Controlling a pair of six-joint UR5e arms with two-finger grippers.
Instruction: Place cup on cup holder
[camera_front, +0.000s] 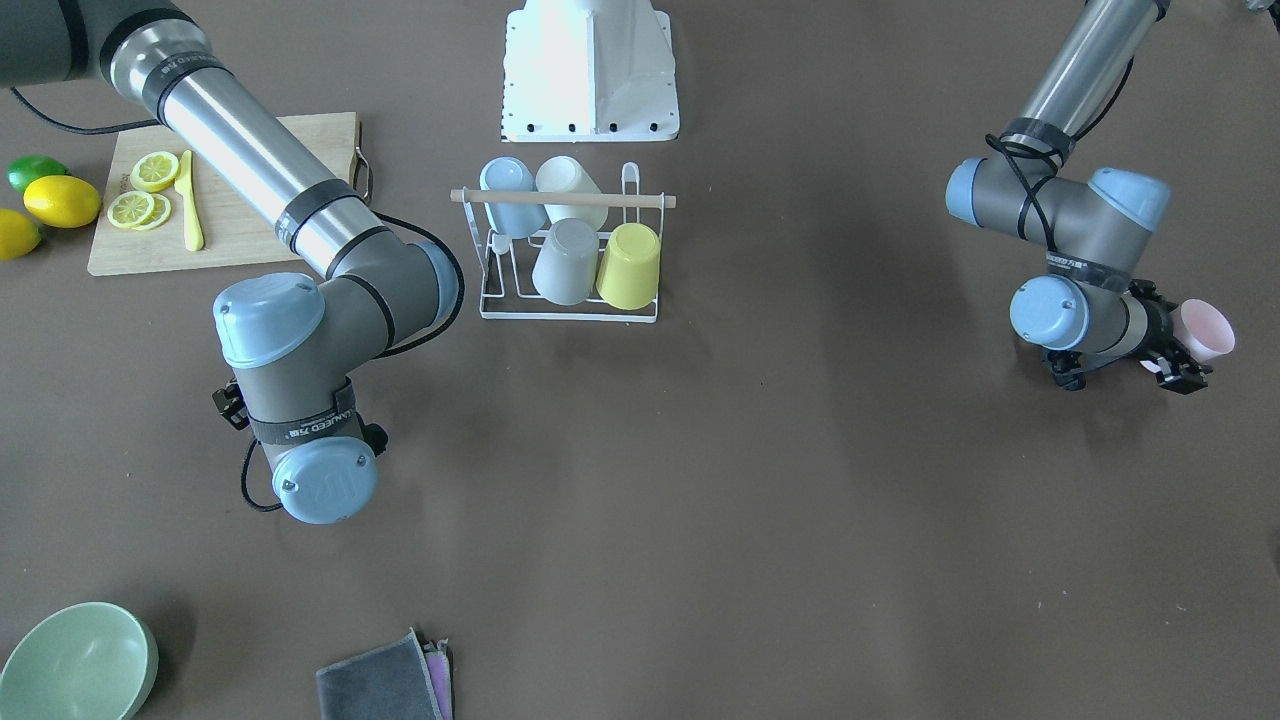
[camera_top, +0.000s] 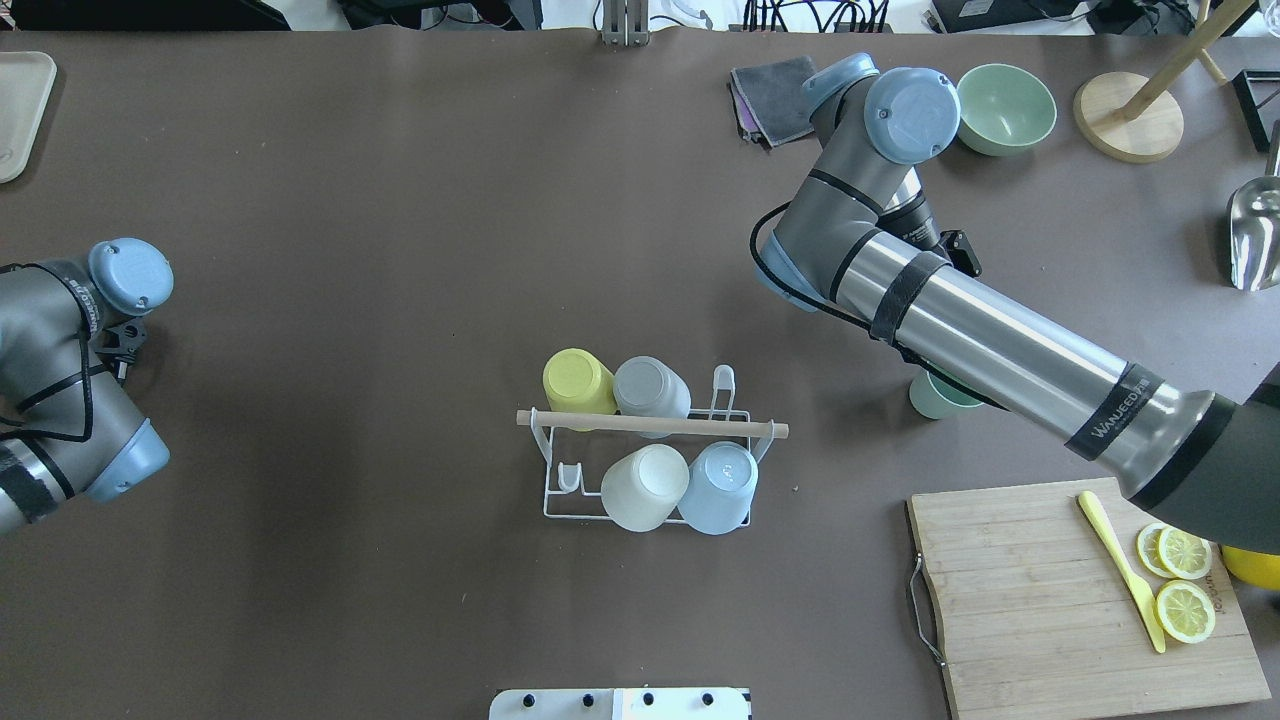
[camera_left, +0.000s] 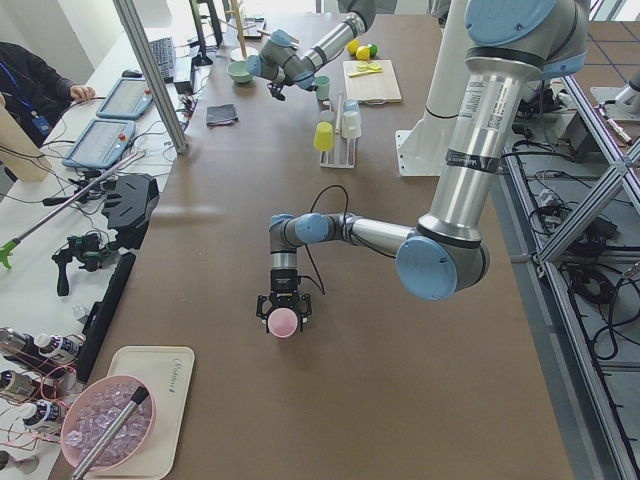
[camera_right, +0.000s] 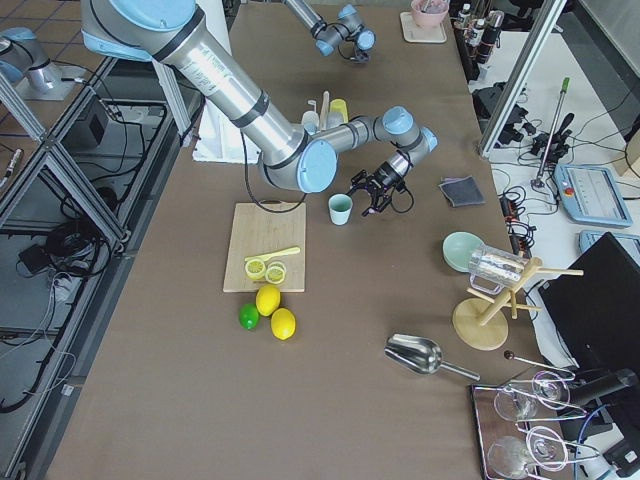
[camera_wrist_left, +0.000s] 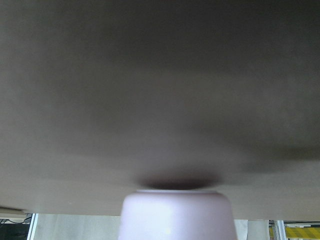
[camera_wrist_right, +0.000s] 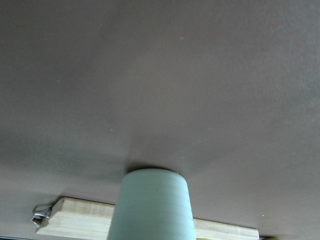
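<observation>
The cup holder (camera_front: 568, 300) is a white wire rack with a wooden rod (camera_top: 650, 424) across its top. It holds a yellow (camera_front: 630, 266), a grey (camera_front: 565, 262), a cream (camera_front: 570, 190) and a light blue cup (camera_front: 510, 195). My left gripper (camera_front: 1178, 345) lies level at the table's left end. Its fingers are open around a pink cup (camera_front: 1205, 335) that stands on the table (camera_wrist_left: 175, 217). My right gripper (camera_right: 370, 192) is right beside a mint green cup (camera_right: 340, 209), which also shows in the right wrist view (camera_wrist_right: 152, 205). That gripper is open.
A wooden cutting board (camera_top: 1080, 600) with lemon slices (camera_top: 1183, 582) and a yellow knife (camera_top: 1120, 560) lies near the green cup. Whole lemons and a lime (camera_front: 40, 190) lie beside it. A green bowl (camera_top: 1005, 108) and folded cloths (camera_top: 768, 95) lie at the far edge.
</observation>
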